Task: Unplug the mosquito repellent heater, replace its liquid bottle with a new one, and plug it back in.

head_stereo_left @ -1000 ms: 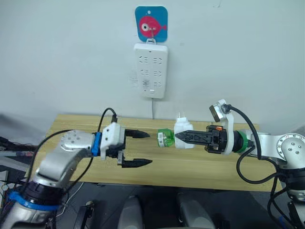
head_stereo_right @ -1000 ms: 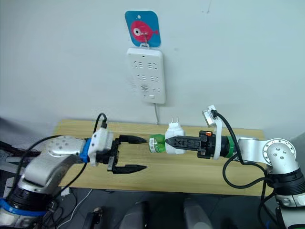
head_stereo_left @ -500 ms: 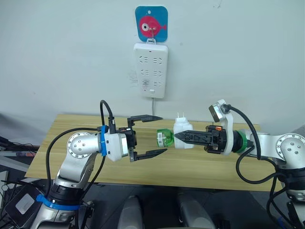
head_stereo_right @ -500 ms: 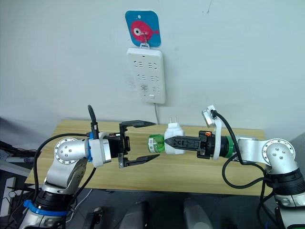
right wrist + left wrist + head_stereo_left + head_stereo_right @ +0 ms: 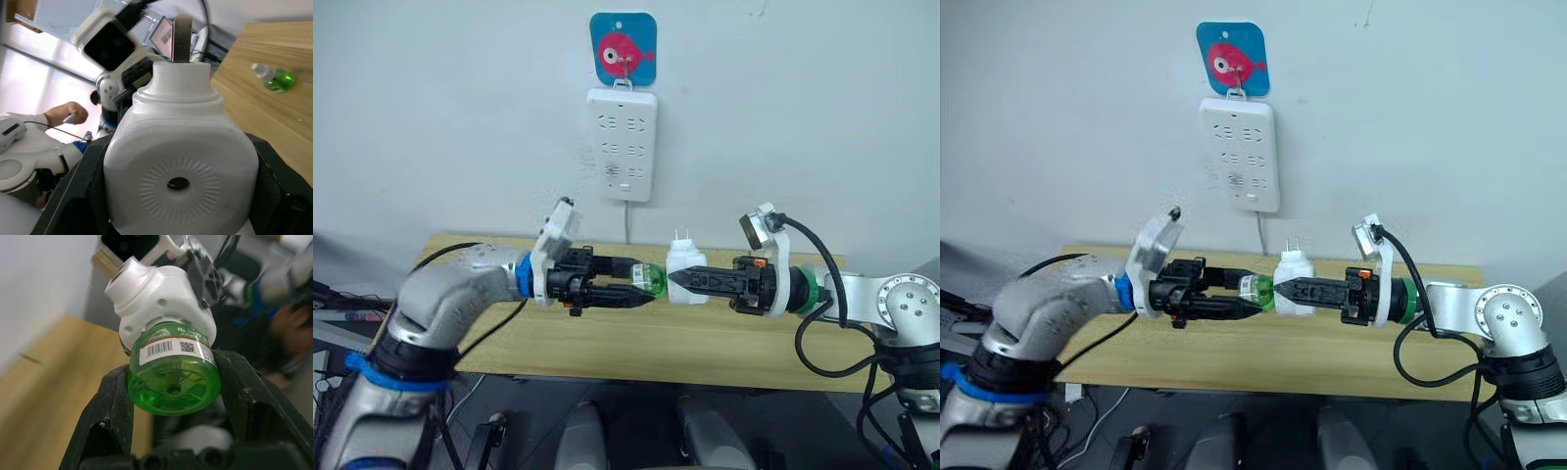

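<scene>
Heater: you have the white heater held in the air above the middle of the table, its two plug prongs pointing up and its round vent facing along the right arm in the right wrist view.
Right tool: your right tool is clamped on the heater, one black finger on each side of the white body.
Bottle: the green bottle sticks out of the heater sideways toward your left arm, label with barcode showing just behind its clear green base.
Left tool: your left tool is closed around the bottle, a finger pressing on each side of the green base, so the two tools meet nearly tip to tip over the table.
Spare bottle: a second small green bottle stands upright on the bare wood, well apart from the heater; you see it past the heater in the right wrist view.
Strip: the white power strip hangs on the wall above the back edge of the table, its cord running down behind that edge, with a blue square hook plate bearing a red fish just above it.
Person: a hand and a white sleeve show in the room beyond the heater in the right wrist view.
</scene>
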`<state>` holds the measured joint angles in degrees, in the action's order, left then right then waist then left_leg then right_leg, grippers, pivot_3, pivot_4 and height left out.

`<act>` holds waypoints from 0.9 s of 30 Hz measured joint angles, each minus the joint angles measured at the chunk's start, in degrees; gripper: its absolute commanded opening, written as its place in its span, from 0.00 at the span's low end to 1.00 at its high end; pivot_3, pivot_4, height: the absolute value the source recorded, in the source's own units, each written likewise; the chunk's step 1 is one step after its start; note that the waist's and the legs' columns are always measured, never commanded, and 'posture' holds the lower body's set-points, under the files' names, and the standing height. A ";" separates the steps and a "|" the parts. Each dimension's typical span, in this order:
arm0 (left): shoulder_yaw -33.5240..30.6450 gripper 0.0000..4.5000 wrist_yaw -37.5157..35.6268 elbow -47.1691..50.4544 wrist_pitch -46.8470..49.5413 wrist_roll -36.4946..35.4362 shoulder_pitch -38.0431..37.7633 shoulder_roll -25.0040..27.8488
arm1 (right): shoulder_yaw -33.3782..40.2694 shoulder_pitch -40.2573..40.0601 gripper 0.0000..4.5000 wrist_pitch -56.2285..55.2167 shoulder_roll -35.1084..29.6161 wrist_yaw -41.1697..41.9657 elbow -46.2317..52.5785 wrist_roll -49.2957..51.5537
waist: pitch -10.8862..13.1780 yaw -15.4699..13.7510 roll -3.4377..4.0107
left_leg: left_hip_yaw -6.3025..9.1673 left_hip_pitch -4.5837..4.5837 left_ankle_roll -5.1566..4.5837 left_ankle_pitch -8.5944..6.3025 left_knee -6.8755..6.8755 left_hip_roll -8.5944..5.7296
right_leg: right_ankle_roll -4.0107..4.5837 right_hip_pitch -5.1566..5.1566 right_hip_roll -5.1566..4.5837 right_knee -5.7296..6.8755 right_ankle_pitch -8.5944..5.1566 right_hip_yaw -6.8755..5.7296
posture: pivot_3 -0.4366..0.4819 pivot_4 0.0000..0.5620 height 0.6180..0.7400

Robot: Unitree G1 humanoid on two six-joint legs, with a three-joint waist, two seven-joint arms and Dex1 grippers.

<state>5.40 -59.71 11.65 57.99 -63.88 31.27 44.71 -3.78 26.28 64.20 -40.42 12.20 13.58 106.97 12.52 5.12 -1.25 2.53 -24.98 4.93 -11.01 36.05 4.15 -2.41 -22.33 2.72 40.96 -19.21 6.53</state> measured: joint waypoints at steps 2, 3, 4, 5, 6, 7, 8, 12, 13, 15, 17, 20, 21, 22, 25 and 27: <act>-0.85 0.50 2.10 -1.78 4.42 -2.63 0.66 -1.28 | 0.06 0.00 0.68 -0.11 -0.02 0.01 -0.23 -0.11 | 0.00 -0.06 0.00 | 0.04 -0.01 0.00 0.00 -0.01 0.00 | 0.00 0.00 0.00 -0.01 0.00 -0.04 | 0.38 0.32 0.71; -1.11 0.50 2.76 -2.02 5.39 -3.13 0.66 -1.63 | 0.08 -0.02 0.68 -0.10 -0.03 0.01 -0.39 -0.16 | 0.00 -0.09 0.00 | 0.04 -0.01 0.00 0.00 -0.02 0.00 | 0.01 0.00 0.00 -0.01 0.00 -0.04 | 0.38 0.32 0.71; -1.41 0.50 3.17 -2.00 5.75 -3.30 0.62 -1.92 | 0.15 -0.04 0.68 -0.13 -0.03 0.03 -0.46 -0.17 | 0.00 -0.11 0.00 | 0.06 -0.01 0.01 0.00 -0.03 0.00 | 0.01 0.00 0.00 0.00 0.00 -0.05 | 0.38 0.32 0.71; -1.87 0.50 3.50 -1.70 5.75 -3.26 0.43 -2.30 | 0.27 -0.04 0.68 -0.20 -0.04 0.06 -0.48 -0.15 | 0.00 -0.12 0.00 | 0.06 -0.01 0.01 0.00 -0.03 0.01 | 0.01 0.00 0.00 0.00 0.01 -0.06 | 0.38 0.32 0.71; -2.27 0.50 3.84 -1.38 5.79 -3.31 0.26 -2.49 | 0.36 -0.04 0.68 -0.25 -0.05 0.13 -0.48 -0.13 | 0.00 -0.14 0.00 | 0.08 -0.01 0.01 0.00 -0.04 0.02 | 0.02 0.00 0.00 0.00 0.01 -0.07 | 0.38 0.32 0.71; -2.45 0.50 3.90 -1.07 5.78 -3.20 0.10 -2.52 | 0.37 -0.04 0.68 -0.29 -0.05 0.16 -0.48 -0.08 | 0.00 -0.14 0.00 | 0.08 -0.01 0.01 0.00 -0.04 0.02 | 0.02 0.00 0.00 0.00 0.01 -0.08 | 0.38 0.32 0.71; -2.57 0.58 3.86 -0.36 5.06 -2.50 -0.34 -2.53 | 0.36 -0.08 0.68 -0.27 -0.07 0.15 -0.48 -0.10 | 0.00 -0.14 0.00 | 0.08 -0.01 0.01 0.01 -0.03 0.01 | 0.02 0.00 0.00 0.00 0.01 -0.07 | 0.38 0.32 0.71; -2.59 0.87 2.71 1.11 -0.55 3.81 -2.28 -2.18 | 0.34 -0.33 0.68 -0.24 -0.35 -1.00 -0.60 -0.13 | 0.00 -0.17 0.00 | 0.06 0.00 0.02 0.01 -0.01 0.01 | 0.02 0.01 0.00 0.00 0.01 -0.05 | 0.38 0.32 0.71; -2.55 0.93 2.43 1.37 -2.20 5.40 -2.79 -2.16 | 0.34 -0.32 0.68 -0.25 -0.37 -1.20 -0.67 -0.13 | 0.00 -0.18 0.00 | 0.05 0.00 0.02 0.01 -0.01 0.00 | 0.02 0.01 -0.01 0.00 0.01 -0.03 | 0.38 0.32 0.71; -1.94 1.00 0.36 2.38 -8.46 11.25 -4.97 -1.44 | 0.35 -0.31 0.68 -0.27 -0.39 -1.50 -0.89 -0.08 | 0.00 -0.16 0.00 | 0.00 0.00 0.02 0.01 -0.02 0.00 | 0.03 0.01 -0.01 0.00 0.01 0.01 | 0.38 0.31 0.71; -0.69 1.00 -2.57 2.87 -15.12 17.27 -7.94 0.41 | 0.37 -0.31 0.68 -0.25 -0.40 -1.52 -0.95 0.10 | -0.01 -0.13 0.01 | -0.02 0.01 0.01 0.01 -0.04 0.01 | 0.04 0.00 -0.01 0.00 0.02 0.04 | 0.38 0.31 0.71; -0.26 1.00 -4.51 3.35 -26.08 25.17 -11.53 -0.52 | 0.38 -0.31 0.68 -0.22 -0.43 -1.53 -0.96 0.12 | -0.01 -0.31 0.01 | -0.01 -0.01 0.01 0.01 -0.04 0.01 | 0.05 -0.01 -0.01 -0.02 0.02 0.03 | 0.38 0.32 0.71; -0.14 1.00 -4.75 3.36 -32.15 28.79 -12.47 -1.68 | 0.38 -0.31 0.68 -0.21 -0.43 -1.53 -0.96 0.12 | -0.01 -0.43 0.01 | -0.02 -0.01 0.02 0.01 -0.04 0.00 | 0.07 0.01 -0.02 -0.04 0.03 0.03 | 0.39 0.32 0.71; -0.11 1.00 -4.67 3.23 -38.03 32.10 -12.98 -3.08 | 0.38 -0.31 0.68 -0.19 -0.45 -1.52 -0.96 0.12 | -0.01 -0.57 0.01 | -0.03 -0.02 0.02 0.01 -0.02 -0.02 | 0.08 0.01 -0.05 -0.05 0.04 0.04 | 0.39 0.32 0.71; -0.11 1.00 -5.46 2.13 -54.99 39.46 -13.24 -6.99 | 0.38 -0.30 0.68 -0.09 -0.47 -1.50 -0.96 0.12 | -0.01 -0.94 0.00 | -0.12 -0.03 0.02 0.01 0.01 -0.04 | 0.12 0.02 -0.08 -0.07 0.06 0.11 | 0.39 0.32 0.71; -0.18 1.00 -6.31 1.83 -63.10 41.52 -13.45 -8.90 | 0.38 -0.30 0.68 0.05 -0.59 -1.48 -1.01 0.11 | -0.01 -0.91 0.00 | -0.21 -0.02 0.01 0.01 0.01 -0.04 | 0.11 0.01 -0.08 -0.07 0.06 0.21 | 0.40 0.32 0.71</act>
<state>5.21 -66.02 13.48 -5.11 -22.36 17.82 35.80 -3.40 25.97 64.25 -41.01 10.72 12.57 107.09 12.50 4.20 -1.25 2.32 -25.00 4.94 -11.00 36.06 4.11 -2.29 -22.32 2.64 40.89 -19.15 6.73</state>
